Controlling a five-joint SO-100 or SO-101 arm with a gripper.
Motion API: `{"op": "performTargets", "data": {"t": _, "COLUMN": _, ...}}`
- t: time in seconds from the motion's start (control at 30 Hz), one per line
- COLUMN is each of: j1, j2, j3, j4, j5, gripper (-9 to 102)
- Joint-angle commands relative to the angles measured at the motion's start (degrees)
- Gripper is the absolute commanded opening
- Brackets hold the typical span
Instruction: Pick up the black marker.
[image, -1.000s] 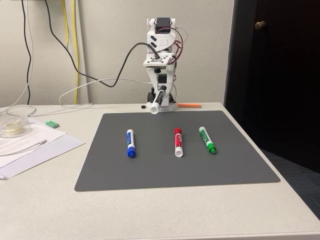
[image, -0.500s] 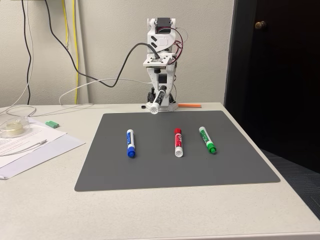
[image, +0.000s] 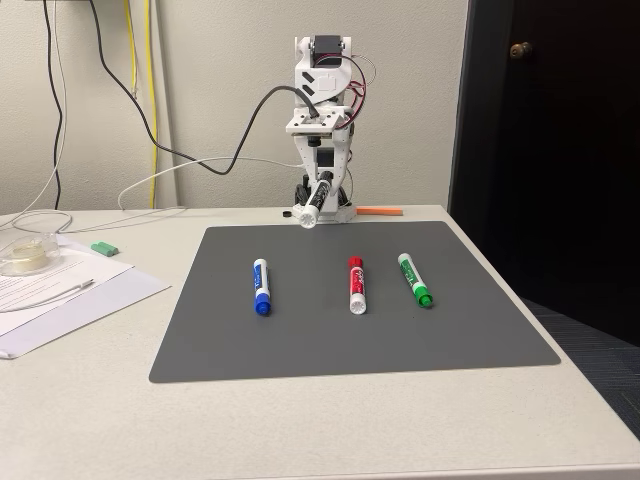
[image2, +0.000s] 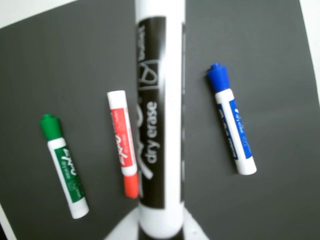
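The black marker (image: 313, 203), white barrel with a black label, hangs above the back edge of the grey mat (image: 350, 340), white end pointing down and toward the camera. My gripper (image: 322, 187) is shut on it, with the arm folded upright at the back of the table. In the wrist view the black marker (image2: 159, 125) runs up the middle, blurred and close, above the mat (image2: 75, 60). Its cap is hidden inside the gripper.
On the mat lie a blue marker (image: 261, 286) (image2: 231, 117), a red marker (image: 356, 284) (image2: 123, 142) and a green marker (image: 414, 279) (image2: 64, 165). Papers (image: 60, 290), a clear dish (image: 25, 255) and a small green block (image: 104, 247) sit left. An orange strip (image: 379, 211) lies by the arm's base.
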Motion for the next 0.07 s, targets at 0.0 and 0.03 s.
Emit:
{"op": "performTargets", "data": {"t": 0.0, "j1": -0.79, "j2": 2.02, "j3": -2.64, "j4": 0.00, "j5": 0.26, "gripper": 0}}
{"op": "performTargets", "data": {"t": 0.03, "j1": -0.79, "j2": 2.02, "j3": -2.64, "j4": 0.00, "j5": 0.26, "gripper": 0}}
